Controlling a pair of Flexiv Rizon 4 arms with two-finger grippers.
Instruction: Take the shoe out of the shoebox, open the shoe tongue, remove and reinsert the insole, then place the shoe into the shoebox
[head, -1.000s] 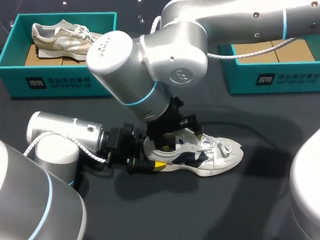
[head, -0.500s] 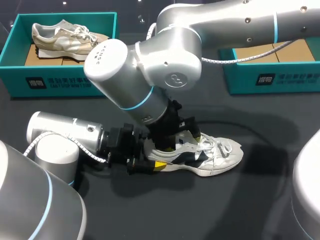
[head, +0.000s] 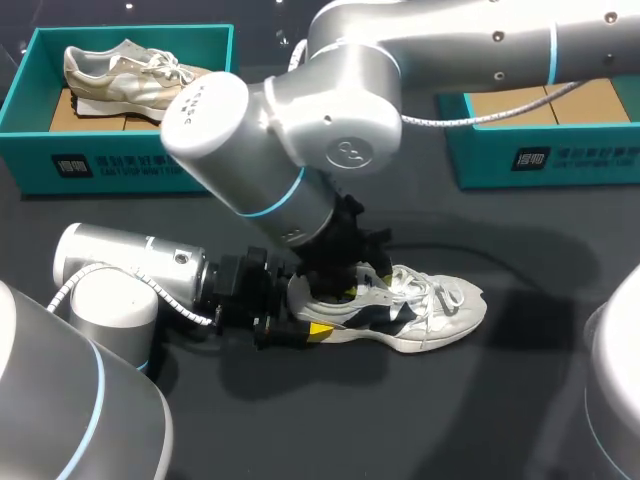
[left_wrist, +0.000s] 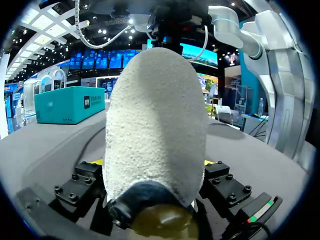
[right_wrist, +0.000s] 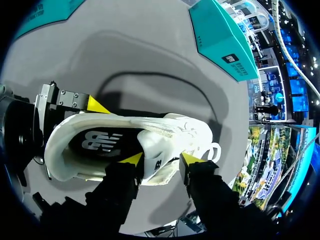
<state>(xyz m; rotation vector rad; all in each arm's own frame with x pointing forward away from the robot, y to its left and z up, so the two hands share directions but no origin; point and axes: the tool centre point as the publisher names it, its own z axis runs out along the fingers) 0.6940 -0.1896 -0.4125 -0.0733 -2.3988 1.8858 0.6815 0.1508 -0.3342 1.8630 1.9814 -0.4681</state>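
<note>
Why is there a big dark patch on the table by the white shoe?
Head view: it is shadow, cast on the table by the right arm and the white shoe, likely from lights overhead, which also leave bright glints on the arm's shell. Right wrist view: a curved shadow lies beyond the shoe. Left wrist view: the heel looms close, unevenly lit.

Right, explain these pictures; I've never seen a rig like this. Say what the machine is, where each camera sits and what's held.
This is a robot with two arms at a table. The head view looks down from above and behind; each round picture comes from a camera on one wrist. On the table lie a white shoe and two teal shoeboxes, one holding a beige shoe. The left gripper clamps the white shoe's heel, which fills the left wrist view. The right gripper sits at the shoe's opening; whether it grips is unclear.
</note>
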